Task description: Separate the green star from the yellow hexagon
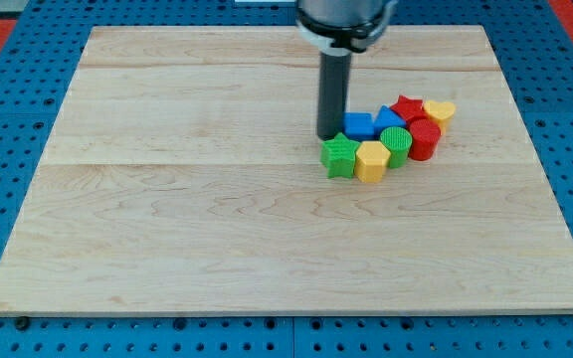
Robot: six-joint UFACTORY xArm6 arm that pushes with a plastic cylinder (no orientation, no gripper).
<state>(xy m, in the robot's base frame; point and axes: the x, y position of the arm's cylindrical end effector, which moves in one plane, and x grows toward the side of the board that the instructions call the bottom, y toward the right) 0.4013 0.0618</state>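
The green star lies right of the board's centre, touching the yellow hexagon on its right. My tip stands just above the green star's top left edge, close to it or touching it, and left of a blue block. The dark rod rises from there to the view's top.
A tight cluster runs up to the right from the hexagon: a green cylinder, a second blue block, a red cylinder, a red star and a yellow heart. The wooden board lies on a blue pegboard.
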